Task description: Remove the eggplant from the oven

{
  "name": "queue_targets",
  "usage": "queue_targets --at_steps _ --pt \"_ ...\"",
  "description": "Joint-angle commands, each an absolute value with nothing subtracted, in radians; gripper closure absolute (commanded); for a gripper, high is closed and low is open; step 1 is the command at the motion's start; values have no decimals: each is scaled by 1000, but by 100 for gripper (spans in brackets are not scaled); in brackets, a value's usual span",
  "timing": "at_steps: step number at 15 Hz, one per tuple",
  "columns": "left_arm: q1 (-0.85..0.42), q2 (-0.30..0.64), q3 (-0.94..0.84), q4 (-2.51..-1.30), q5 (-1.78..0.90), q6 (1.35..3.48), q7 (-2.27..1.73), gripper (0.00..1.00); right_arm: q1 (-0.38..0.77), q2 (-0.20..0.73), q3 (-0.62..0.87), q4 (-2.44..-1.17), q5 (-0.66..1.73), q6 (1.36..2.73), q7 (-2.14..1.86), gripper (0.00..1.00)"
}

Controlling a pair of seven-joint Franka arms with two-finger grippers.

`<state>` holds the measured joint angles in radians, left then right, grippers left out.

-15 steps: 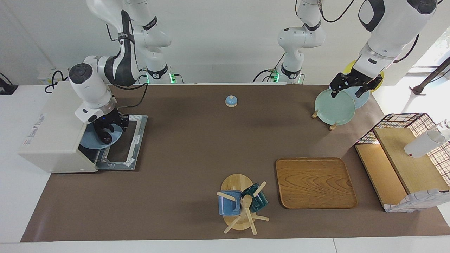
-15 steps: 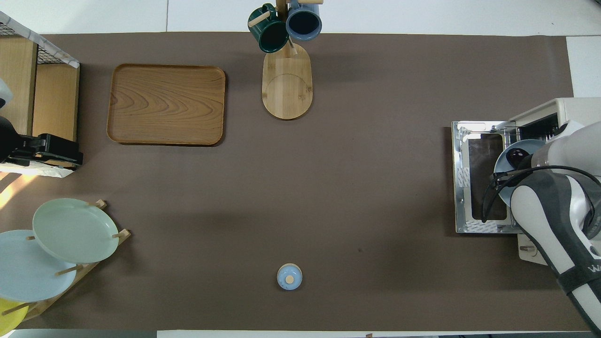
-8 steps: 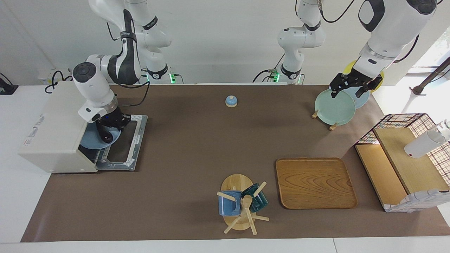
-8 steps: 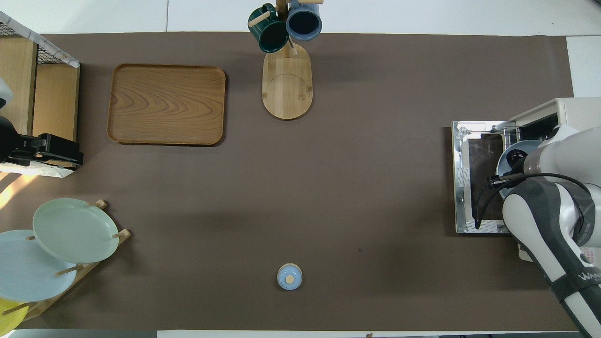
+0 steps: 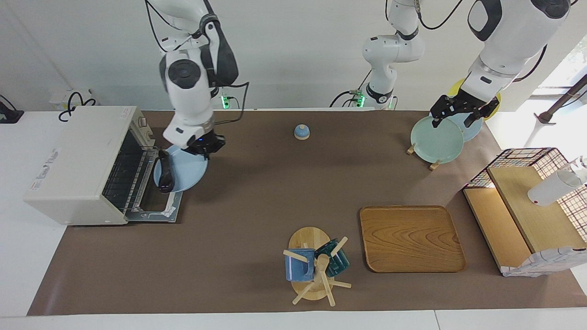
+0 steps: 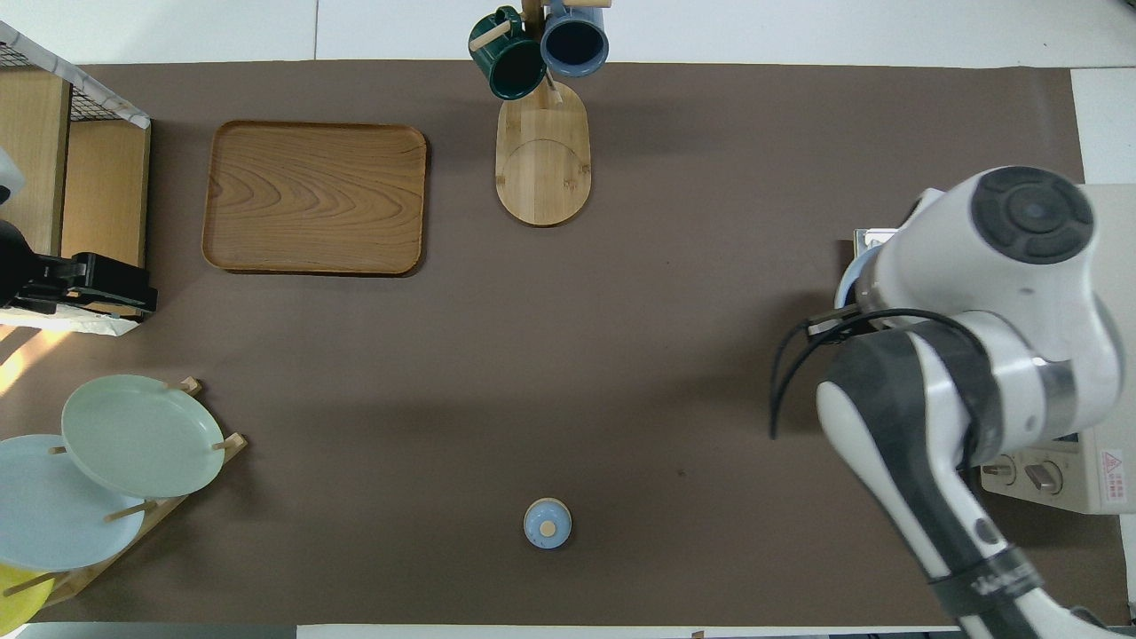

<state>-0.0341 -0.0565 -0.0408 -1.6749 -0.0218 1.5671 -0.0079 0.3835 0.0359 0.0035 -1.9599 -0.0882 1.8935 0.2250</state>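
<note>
2 arms show in the facing view. The right gripper (image 5: 202, 151) is at about 9 o'clock in this view. Its jaws are pressed tight on the rim of a blue plate (image 5: 185, 174), pinching it. The eggplant (image 5: 165, 177) lies on that plate, on the side next to the oven (image 5: 78, 160). Plate and eggplant are up in the air, outside the oven, over the edge of the open oven door (image 5: 156, 208). I think the arm holds the plate because the eggplant is long and smooth and could slip from the fingers. The plate looks a bit tilted, so the eggplant could roll off. The left gripper (image 5: 460, 112) waits at 2 o'clock, jaws spread wide, over the plate rack (image 5: 433, 165), out of the way.

From overhead, the big white right arm covers most of the action at 3 o'clock. Only 1 thin bit of the blue plate (image 6: 846, 277) peeks out. The eggplant is hidden here. The oven (image 6: 1100, 479) shows its knobs at 4 o'clock. The left gripper (image 6: 98, 284) sits at 9 o'clock.
</note>
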Motion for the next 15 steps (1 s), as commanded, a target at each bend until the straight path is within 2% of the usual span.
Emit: queue_targets --at_steps 1,3,6,8,13,14,15 --pt "-20 -55 -49 -1661 -18 1562 -15 0 549 138 -2 -1855 -114 1937 459 100" --pt "-18 -54 -46 -1663 -17 1588 -15 0 624 255 -2 -1719 -110 1933 540 100" --pt "-18 -54 -44 -1664 -15 1603 -17 0 748 515 -2 -1418 -117 1875 769 100" --pt "-18 -52 -44 -1664 -15 1629 -17 0 772 555 -2 -1405 -107 1978 808 100" --pt "-17 -52 -44 -1667 -15 1644 -17 0 769 522 2 -1592 -94 2179 822 100" --pt "-18 -52 -44 -1672 -15 1651 -17 0 764 520 3 -1609 -92 2204 824 84" --pt "-18 -54 -44 -1675 -15 1658 -15 0 764 520 3 -1606 -92 2212 824 72"
